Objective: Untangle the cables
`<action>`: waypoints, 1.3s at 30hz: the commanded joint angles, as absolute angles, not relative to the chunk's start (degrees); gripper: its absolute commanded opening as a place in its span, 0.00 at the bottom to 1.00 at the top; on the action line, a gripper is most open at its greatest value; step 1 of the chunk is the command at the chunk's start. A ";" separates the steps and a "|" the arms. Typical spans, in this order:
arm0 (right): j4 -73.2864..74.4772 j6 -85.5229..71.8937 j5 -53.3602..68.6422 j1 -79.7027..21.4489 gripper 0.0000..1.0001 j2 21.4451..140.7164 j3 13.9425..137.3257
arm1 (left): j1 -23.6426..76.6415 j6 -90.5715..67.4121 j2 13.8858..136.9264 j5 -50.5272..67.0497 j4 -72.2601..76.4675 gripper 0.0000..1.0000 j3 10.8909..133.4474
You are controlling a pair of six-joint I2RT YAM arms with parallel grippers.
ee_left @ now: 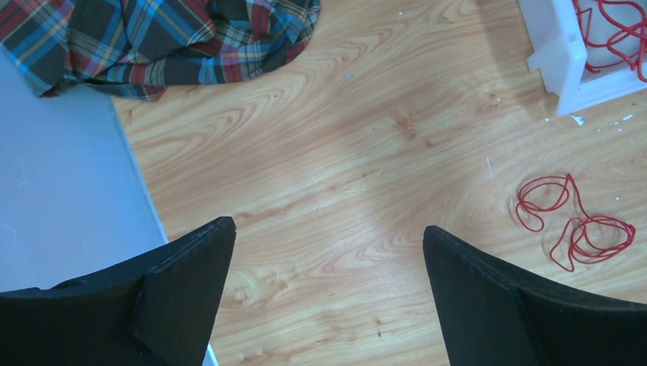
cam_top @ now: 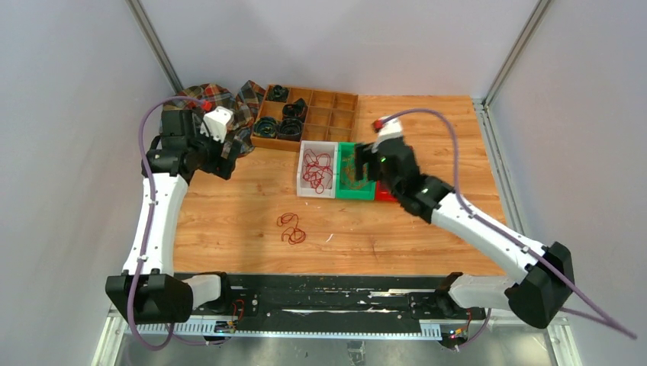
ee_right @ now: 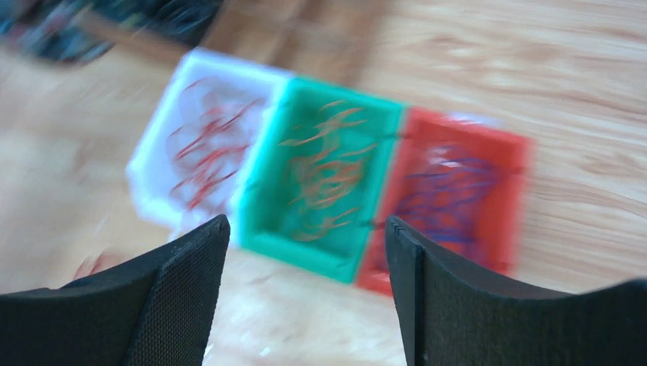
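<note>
A small tangle of red cables (cam_top: 291,228) lies loose on the wooden table; it also shows at the right of the left wrist view (ee_left: 574,221). More red cables fill a white bin (cam_top: 317,169), orange-tan cables a green bin (cam_top: 354,172), purple-blue cables a red bin (ee_right: 458,191). My left gripper (ee_left: 324,252) is open and empty, held above bare wood at the table's left, apart from the tangle. My right gripper (ee_right: 305,236) is open and empty, above the near side of the green bin (ee_right: 328,183); that view is blurred.
A plaid cloth (cam_top: 221,103) lies at the back left corner. A wooden compartment tray (cam_top: 336,114) with black coiled rings stands behind the bins. The white bin's corner (ee_left: 564,61) shows in the left wrist view. Grey walls close in both sides.
</note>
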State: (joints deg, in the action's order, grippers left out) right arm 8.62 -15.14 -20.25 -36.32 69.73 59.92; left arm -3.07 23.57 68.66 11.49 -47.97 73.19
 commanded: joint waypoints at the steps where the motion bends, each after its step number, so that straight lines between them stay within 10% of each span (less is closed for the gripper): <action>1: 2.39 -9.15 -18.75 -52.34 0.74 74.16 55.75 | -4.56 21.60 68.50 11.20 -46.15 0.98 74.74; 18: 1.41 -3.32 -1.24 -65.63 0.72 111.26 69.65 | -6.45 23.94 64.59 13.15 -46.66 0.98 70.91; 21: 1.21 -4.07 -0.93 -65.65 0.55 111.91 69.44 | -6.42 24.25 64.05 14.25 -46.77 0.98 70.58; 25: 1.53 -4.08 -2.81 -65.54 0.04 108.88 68.81 | -6.43 24.28 63.33 14.43 -46.19 0.98 69.73; 39: 4.24 -2.99 -1.74 -56.14 0.01 91.17 73.91 | -6.48 24.87 62.24 16.15 -46.11 0.98 68.83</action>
State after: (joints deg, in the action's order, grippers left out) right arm 4.38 -3.79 -1.06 -59.24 94.17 71.37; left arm -5.93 24.01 63.61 14.35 -47.16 69.60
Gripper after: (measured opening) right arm 0.014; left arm 0.978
